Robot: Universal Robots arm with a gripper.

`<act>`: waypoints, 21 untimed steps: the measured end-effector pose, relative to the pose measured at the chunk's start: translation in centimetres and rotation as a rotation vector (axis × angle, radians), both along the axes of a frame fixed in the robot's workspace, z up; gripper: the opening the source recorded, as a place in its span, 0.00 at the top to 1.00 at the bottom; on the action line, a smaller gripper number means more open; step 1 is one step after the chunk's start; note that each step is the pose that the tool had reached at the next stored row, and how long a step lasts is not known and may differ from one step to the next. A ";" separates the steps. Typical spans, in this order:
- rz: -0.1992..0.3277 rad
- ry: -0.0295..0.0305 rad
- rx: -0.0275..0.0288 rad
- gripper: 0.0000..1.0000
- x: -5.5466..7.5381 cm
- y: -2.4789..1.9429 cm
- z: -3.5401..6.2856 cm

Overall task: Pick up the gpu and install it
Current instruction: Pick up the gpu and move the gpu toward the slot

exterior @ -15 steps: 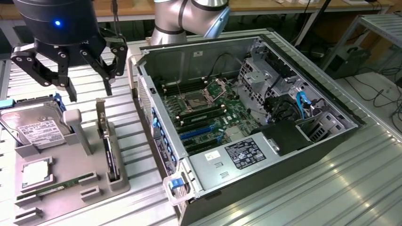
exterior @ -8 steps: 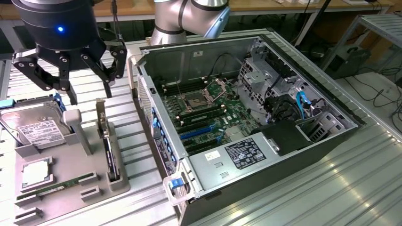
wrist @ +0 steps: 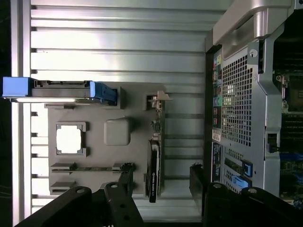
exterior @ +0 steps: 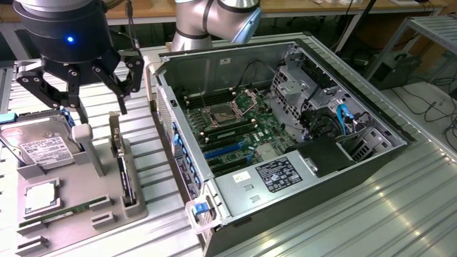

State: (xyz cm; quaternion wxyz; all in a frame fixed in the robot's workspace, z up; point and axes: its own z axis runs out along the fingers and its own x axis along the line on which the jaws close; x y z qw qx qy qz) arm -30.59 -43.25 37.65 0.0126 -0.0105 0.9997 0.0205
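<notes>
The gpu (exterior: pixel 123 167) stands on its edge in a slot of the grey holder (exterior: pixel 85 187), thin and dark, with its metal bracket end toward the back. My gripper (exterior: pixel 100 106) hangs open above the holder's back end, higher than the card and apart from it. In the wrist view the gpu (wrist: pixel 154 158) is edge-on, and its near end lies between my two black fingers (wrist: pixel 124 185), with the gripper (wrist: pixel 161 187) holding nothing. The open computer case (exterior: pixel 286 123) lies to the exterior view's right, its motherboard (exterior: pixel 228 126) and blue slots (exterior: pixel 225 150) exposed.
The holder also carries a silver hard drive (exterior: pixel 42 142) with blue rails, a square processor (exterior: pixel 42 195) and a narrow RAM stick (exterior: pixel 68 211). The case's perforated rear wall (wrist: pixel 236 104) stands close beside the holder. Ribbed metal table (exterior: pixel 371 214) runs all around.
</notes>
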 end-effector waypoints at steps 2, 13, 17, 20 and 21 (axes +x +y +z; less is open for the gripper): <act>0.005 -0.0002 -0.0001 0.40 -0.1 -0.03 -0.10; 0.022 -0.0001 -0.0003 0.40 -0.7 -0.13 -0.64; 0.030 -0.0001 -0.0004 0.40 -1.0 -0.21 -0.95; 0.033 0.0001 -0.0007 0.40 -1.1 -0.25 -1.15; 0.035 0.0000 -0.0006 0.40 -1.1 -0.28 -1.21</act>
